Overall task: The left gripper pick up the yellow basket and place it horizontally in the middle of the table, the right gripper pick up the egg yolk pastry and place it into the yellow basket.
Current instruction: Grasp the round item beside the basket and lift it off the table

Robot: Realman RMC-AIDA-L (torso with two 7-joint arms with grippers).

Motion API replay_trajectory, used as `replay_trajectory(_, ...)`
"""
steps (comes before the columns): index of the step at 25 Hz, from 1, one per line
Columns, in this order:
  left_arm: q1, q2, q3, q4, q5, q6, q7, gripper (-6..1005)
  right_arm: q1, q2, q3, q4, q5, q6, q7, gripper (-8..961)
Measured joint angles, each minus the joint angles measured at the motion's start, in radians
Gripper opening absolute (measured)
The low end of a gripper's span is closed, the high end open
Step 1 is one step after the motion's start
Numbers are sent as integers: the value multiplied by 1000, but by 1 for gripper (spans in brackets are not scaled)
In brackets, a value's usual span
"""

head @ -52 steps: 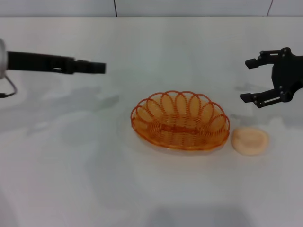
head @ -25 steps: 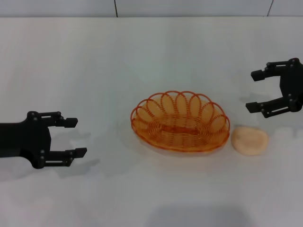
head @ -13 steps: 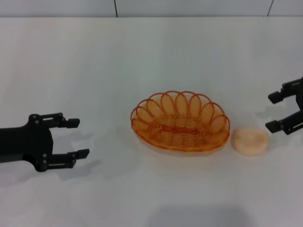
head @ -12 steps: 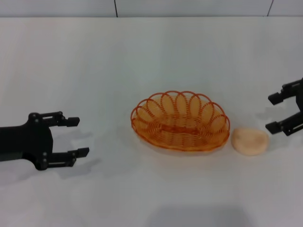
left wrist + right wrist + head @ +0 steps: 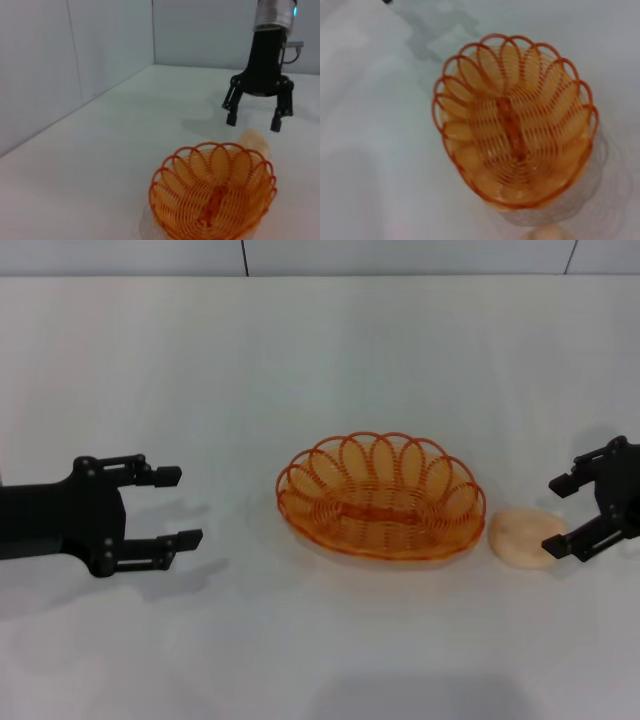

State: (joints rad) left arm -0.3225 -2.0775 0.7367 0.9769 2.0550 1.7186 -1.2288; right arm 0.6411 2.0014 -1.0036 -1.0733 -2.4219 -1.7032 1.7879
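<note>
The basket (image 5: 381, 496) lies lengthwise across the middle of the white tabletop (image 5: 320, 360), empty. The pastry (image 5: 524, 536) sits on the tabletop just beside the basket's right end. The right tool (image 5: 566, 519) is down at the pastry's right side, fingers spread apart, the nearer one close against the pastry. The left tool (image 5: 175, 508) hangs well left of the basket, fingers apart, holding nothing. No readable writing shows anywhere.

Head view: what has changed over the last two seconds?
The left gripper swung round above the table, open, left of the yellow basket. The right gripper dropped beside the egg yolk pastry, jaws open. Basket and pastry stayed put; nothing grasped.
</note>
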Motion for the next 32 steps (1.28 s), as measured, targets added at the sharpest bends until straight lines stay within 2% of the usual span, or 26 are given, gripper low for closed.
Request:
replay_trajectory(11,-36,-1,9,-33,1,-7,5,739,6,9,-50,52,-33,96,14,853)
replay_trajectory(19,-40,-1,9,-35,7,-10,5,739,4,9,-70,52,-27,104,13,738)
replay_trajectory(32,-41,-1,10,-35,11,-12,7,734,9,11,-73,52,-19,83,8,259)
